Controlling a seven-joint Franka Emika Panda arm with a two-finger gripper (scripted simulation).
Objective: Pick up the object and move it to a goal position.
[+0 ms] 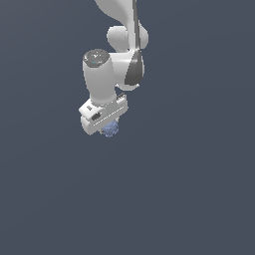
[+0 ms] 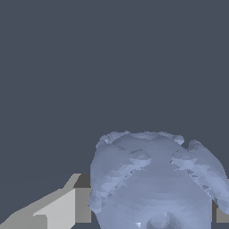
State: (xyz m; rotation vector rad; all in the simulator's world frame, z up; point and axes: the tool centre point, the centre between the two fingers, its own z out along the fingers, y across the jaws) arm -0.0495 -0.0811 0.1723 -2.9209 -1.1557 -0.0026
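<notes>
The object (image 1: 111,129) is a small, bumpy, pale blue-lavender lump that peeks out just below the white gripper (image 1: 106,128) in the exterior view. In the wrist view the object (image 2: 154,179) fills much of the picture, squeezed between two grey fingers (image 2: 67,203), one on each side. The gripper is shut on it. The white arm (image 1: 107,74) reaches down from above, and most of the object is hidden behind the hand in the exterior view.
A plain dark grey-blue surface (image 1: 189,189) fills the background in both views. No other objects or edges show.
</notes>
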